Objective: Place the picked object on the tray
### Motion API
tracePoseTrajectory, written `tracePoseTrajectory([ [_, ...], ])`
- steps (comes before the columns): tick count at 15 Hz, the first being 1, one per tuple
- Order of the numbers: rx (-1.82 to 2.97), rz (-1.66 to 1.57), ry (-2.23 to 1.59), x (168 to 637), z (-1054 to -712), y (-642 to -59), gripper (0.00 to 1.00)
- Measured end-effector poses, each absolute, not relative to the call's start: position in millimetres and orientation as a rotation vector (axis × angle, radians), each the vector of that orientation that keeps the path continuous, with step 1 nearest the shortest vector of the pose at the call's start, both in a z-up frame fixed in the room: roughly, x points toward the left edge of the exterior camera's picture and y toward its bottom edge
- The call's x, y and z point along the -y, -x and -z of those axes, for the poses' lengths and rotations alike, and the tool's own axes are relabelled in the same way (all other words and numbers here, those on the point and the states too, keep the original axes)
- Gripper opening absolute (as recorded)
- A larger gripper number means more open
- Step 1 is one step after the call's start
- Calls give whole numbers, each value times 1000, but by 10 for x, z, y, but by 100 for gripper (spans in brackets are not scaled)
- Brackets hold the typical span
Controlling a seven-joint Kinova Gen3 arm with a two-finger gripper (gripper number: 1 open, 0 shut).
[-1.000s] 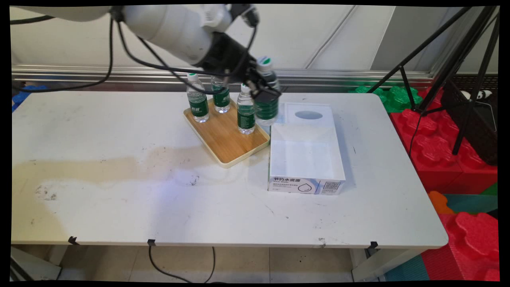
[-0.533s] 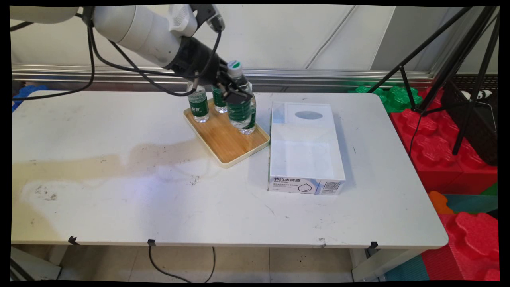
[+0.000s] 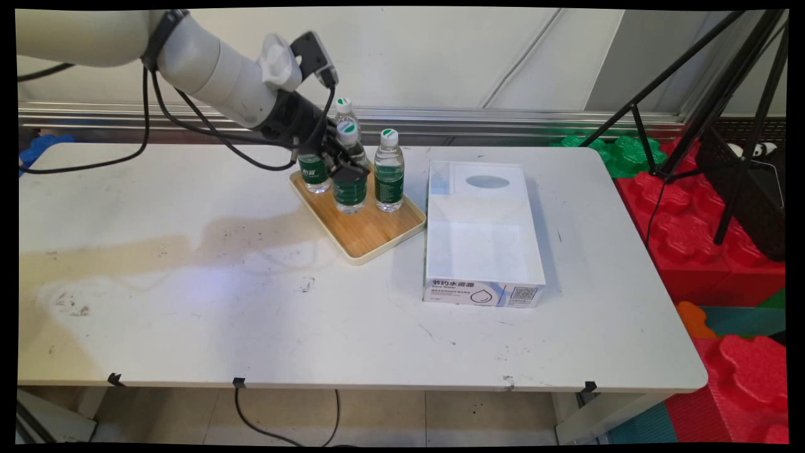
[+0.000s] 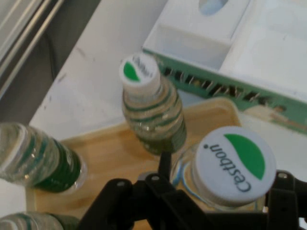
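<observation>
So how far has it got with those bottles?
Three bottles stand on the wooden tray. The gripper is shut on a fourth bottle, upright over the tray's middle; whether it rests on the wood I cannot tell. The white box beside the tray is empty. What is left isn't clear.

The clear water bottle (image 3: pixel 349 182), green label, white cap, stands upright on the wooden tray (image 3: pixel 368 233).

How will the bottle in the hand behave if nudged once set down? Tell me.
The held bottle is tall and narrow-based, so probably tippy. It looks full, so likely heavy for its size. On its side, its round body would probably roll off the wooden tray.
</observation>
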State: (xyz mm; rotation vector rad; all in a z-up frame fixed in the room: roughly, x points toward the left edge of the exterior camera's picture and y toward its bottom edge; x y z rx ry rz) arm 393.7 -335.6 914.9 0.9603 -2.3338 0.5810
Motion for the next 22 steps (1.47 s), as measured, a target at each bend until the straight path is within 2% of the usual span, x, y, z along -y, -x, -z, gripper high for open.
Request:
tracePoseTrajectory([
  [8,2367,-505,-945,3530,-8669,-3998,0],
  [18,2323,-457,-928,3591,-8503,-4063,0],
  [19,2323,-456,-926,3587,-8499,-4077,100],
  [22,2326,-451,-916,3569,-8489,-4115,100],
])
